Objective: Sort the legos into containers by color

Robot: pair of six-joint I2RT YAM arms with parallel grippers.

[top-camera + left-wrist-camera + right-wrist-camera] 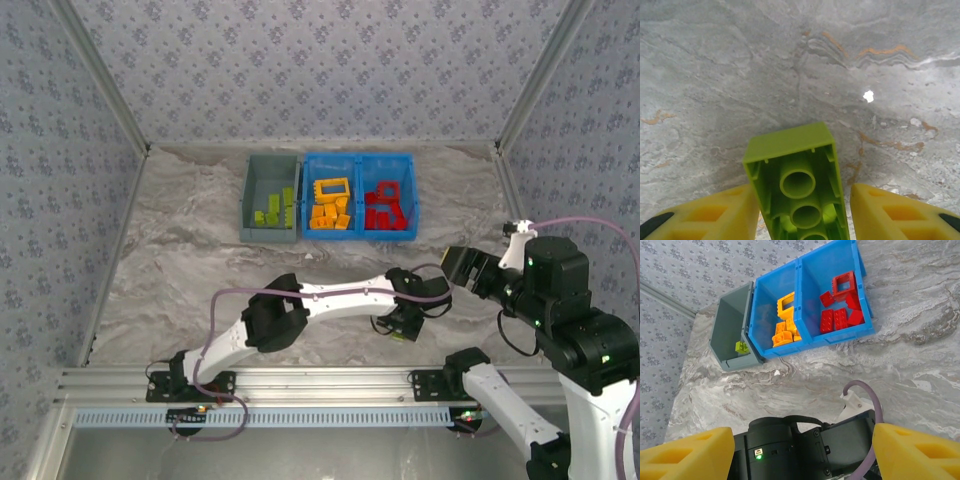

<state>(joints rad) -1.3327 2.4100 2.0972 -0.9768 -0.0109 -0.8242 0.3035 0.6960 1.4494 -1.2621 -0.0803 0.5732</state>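
Note:
A lime green lego [790,145] lies underside up on the marble table, between the yellow fingers of my left gripper [802,210]. The left finger [710,215] is against its side, and the right finger [895,210] stands a small gap away. From above, the left gripper [398,328] points down at the table right of centre. My right gripper [455,265] hovers open and empty, its fingers [685,455] wide apart above the left arm [790,450]. The grey bin [270,232] holds green legos [275,208]. The blue tray [359,160] holds orange legos [330,210] and red legos [385,208].
The containers stand side by side at the back of the table, the grey bin [725,325] left of the blue tray [805,300]. Patterned walls close in the table on three sides. A purple cable [867,395] loops off the left arm.

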